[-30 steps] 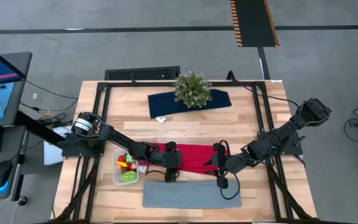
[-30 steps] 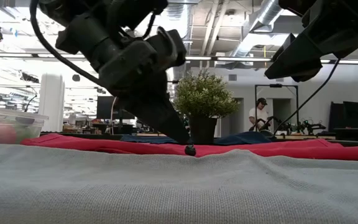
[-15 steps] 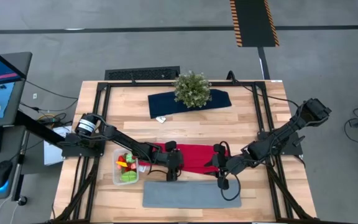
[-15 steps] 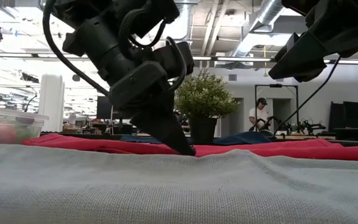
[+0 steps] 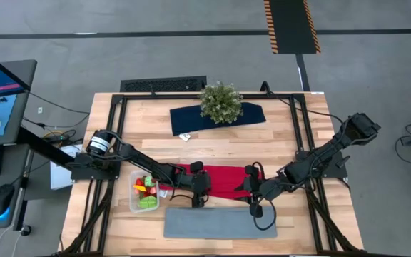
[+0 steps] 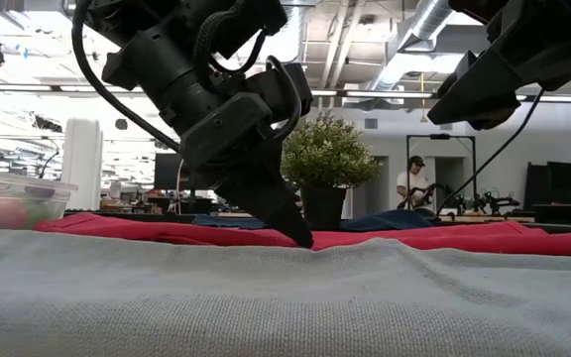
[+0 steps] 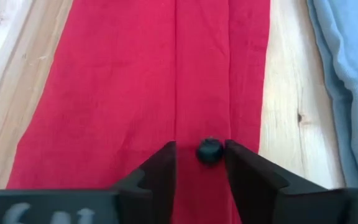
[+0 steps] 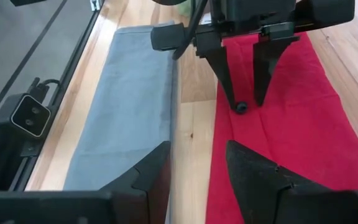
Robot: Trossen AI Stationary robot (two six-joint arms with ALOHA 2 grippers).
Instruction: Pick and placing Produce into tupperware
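Note:
One piece of produce, a small dark berry, lies on a red cloth at the table's middle. My left gripper slants down over it, open, one fingertip on each side of the berry; the right wrist view shows the same. In the low view a finger hides the berry. The clear tupperware stands left of the cloth with several coloured produce pieces inside. My right gripper hovers open over the cloth's right end, holding nothing. My left gripper has its fingertips down at the red cloth, one on each side of the berry. The berry lies close against one finger, with a gap to the other. I cannot tell whether that finger touches it.
A grey mat lies along the near edge, just in front of the red cloth. A potted plant stands on a navy cloth at the far side. Bare wood shows between them. A person stands in the room behind.
My left gripper has tipped a little steeper and its fingertips have come down to the red cloth around the berry. In the low view the berry showed at the fingertips a second ago and is now behind a finger. The berry has stayed where it lay.

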